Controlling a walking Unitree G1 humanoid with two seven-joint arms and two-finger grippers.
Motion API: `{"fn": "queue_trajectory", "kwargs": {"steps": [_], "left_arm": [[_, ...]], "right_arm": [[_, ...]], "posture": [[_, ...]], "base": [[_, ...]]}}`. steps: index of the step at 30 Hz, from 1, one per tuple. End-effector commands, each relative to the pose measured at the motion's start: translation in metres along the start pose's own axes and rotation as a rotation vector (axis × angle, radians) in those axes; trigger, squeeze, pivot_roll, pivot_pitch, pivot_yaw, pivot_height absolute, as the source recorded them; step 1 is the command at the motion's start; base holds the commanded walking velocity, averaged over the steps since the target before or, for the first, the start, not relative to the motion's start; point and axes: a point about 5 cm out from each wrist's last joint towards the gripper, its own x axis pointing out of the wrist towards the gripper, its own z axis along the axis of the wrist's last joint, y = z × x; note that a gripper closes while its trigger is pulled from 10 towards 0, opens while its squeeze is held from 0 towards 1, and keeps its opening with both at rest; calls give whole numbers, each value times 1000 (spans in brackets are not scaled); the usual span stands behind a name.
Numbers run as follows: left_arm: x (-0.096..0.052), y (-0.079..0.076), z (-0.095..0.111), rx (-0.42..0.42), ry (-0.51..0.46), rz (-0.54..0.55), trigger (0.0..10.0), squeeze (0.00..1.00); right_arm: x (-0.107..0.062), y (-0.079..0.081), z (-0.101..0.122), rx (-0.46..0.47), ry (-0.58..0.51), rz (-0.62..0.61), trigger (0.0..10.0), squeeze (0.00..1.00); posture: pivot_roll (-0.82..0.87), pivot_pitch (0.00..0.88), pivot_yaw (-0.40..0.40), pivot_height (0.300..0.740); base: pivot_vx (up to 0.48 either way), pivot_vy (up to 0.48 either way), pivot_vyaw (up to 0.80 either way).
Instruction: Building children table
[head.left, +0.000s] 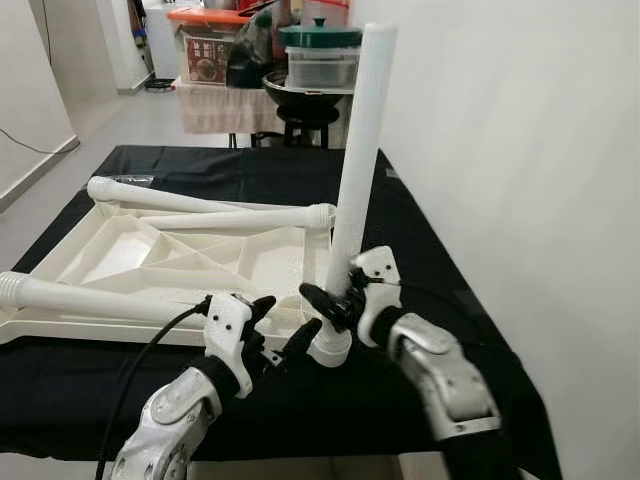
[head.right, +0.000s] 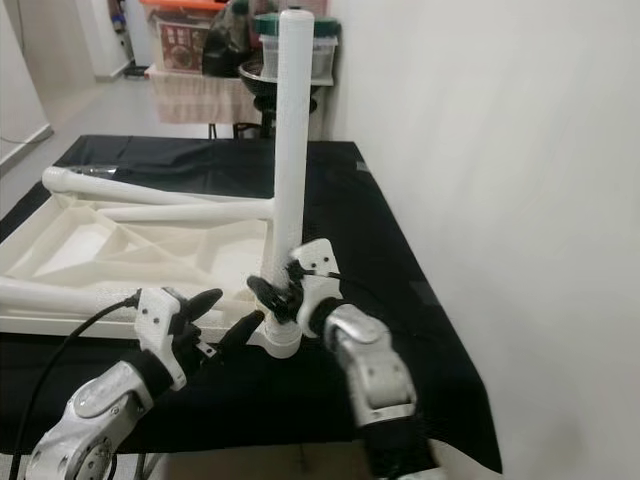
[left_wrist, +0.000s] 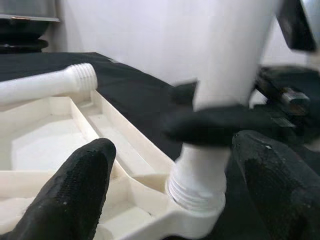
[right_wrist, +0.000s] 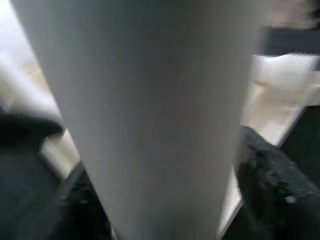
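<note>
The right gripper (head.left: 335, 300) has its two black fingers clamped around the lower part of a white table leg (head.left: 358, 150), which stands upright, leaning only slightly, with its threaded bottom end seated in the round corner socket (head.left: 330, 347) of the upturned white tabletop (head.left: 150, 262). In the right wrist view the leg (right_wrist: 150, 115) runs straight between the fingers (right_wrist: 272, 180), one dark pad on each side of it and both pressed against it. The left gripper (head.left: 278, 325) sits just beside the socket, on the side away from the right gripper, with its fingers (left_wrist: 75, 185) spread apart and holding nothing; in the left wrist view the corner socket (left_wrist: 197, 200) and the leg's threaded base lie between the two open fingertips, a little beyond them, and the right gripper's dark fingers cross the leg just above the thread. The tabletop lies underside up on a black cloth (head.left: 420, 230) that covers the work surface, its ribs and compartments facing the ceiling. Beyond the left fingers, three more legs rest across the tabletop: one long leg (head.left: 80, 297) lying along the near edge with its threaded end pointing outward, and two (head.left: 210, 205) angled together across the far side. A white wall (head.left: 520, 150) rises just beyond the right gripper. Farther off, past the cloth's far edge, stand a stool with a dark pan (head.left: 300, 90) and stacked containers with a green lid (head.left: 320, 40).
</note>
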Motion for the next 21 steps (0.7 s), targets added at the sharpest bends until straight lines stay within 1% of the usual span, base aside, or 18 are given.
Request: {"fn": "queue_trajectory", "kwargs": {"steps": [1, 2, 3, 4, 5, 6, 7, 8, 9, 10, 11, 12, 14, 18, 19, 20, 21], "left_arm": [[1, -2, 4, -24, 5, 3, 10000, 0], [1, -3, 5, -36, 10, 7, 10000, 0], [1, -3, 5, -36, 10, 7, 10000, 0], [-1, -6, 4, -53, 24, 17, 10000, 0], [-2, -12, 3, -60, 37, 19, 10000, 0], [-2, -12, 3, -60, 37, 19, 10000, 0], [-4, -16, 1, -61, 46, 20, 10000, 0], [-5, -20, 2, -66, 47, 19, 10000, 0], [-5, -20, 2, -66, 47, 19, 10000, 0], [-5, -22, 4, -68, 38, 20, 10000, 0], [-5, -22, 5, -62, 33, 16, 10000, 0], [-5, -19, 2, -60, 42, 29, 10000, 0], [-5, -16, -1, -62, 52, 43, 10000, 0], [-5, -14, -3, -67, 59, 54, 10000, 0], [-7, -15, -7, -81, 73, 61, 10000, 0], [-15, -21, -14, -126, 85, 53, 10000, 0], [-15, -21, -14, -126, 85, 53, 10000, 0]], "right_arm": [[-1, -3, 4, 16, -15, 87, 10000, 1000], [-5, -9, 7, 24, -16, 126, 10000, 0], [-5, -9, 7, 24, -16, 126, 10000, 0], [-10, -14, 11, 20, -28, 210, 10000, 0], [-17, -17, 15, -15, -35, 323, 10000, 0], [-17, -17, 15, -15, -35, 323, 10000, 0], [-23, -18, 18, -36, -29, 414, 10000, 0], [-27, -22, 23, -35, -34, 487, 10000, 0], [-27, -22, 23, -35, -34, 487, 10000, 0], [-28, -25, 28, -34, -39, 526, 10000, 0], [-26, -28, 31, -10, -41, 565, 0, 0], [-24, -32, 32, -4, -30, 592, 0, 0], [-21, -34, 31, -3, -10, 608, 0, 0], [-19, -37, 29, -6, 8, 607, 0, 0], [-17, -39, 29, -20, 12, 586, 0, 0], [-19, -38, 34, -74, -20, 551, 0, 0], [-19, -38, 34, -74, -20, 551, 0, 0]], "posture": [[-11, 0, -61, 740], [-11, 0, -61, 740], [-11, 0, -61, 740], [-9, 0, -56, 740], [14, 0, -62, 740], [14, 0, -62, 740], [15, 0, -63, 740], [20, 0, -91, 740], [20, 0, -91, 740], [20, 0, -93, 740], [20, 0, -99, 740], [13, 0, -90, 740], [13, 0, -90, 740], [5, 0, -86, 740], [-12, 0, -81, 740], [-13, 0, -81, 740], [-13, 0, -81, 740]], "base": [[0, 0, 0], [0, 0, 0], [0, 0, 0], [0, 0, 0], [0, 0, 0], [0, 0, 0], [0, 0, 0], [0, 0, 0], [0, 0, 0], [0, 0, 0], [0, 0, 0], [0, 0, 0], [0, 0, 0], [0, 0, 0], [0, 0, 0], [0, 0, 0], [0, 0, 0]]}}
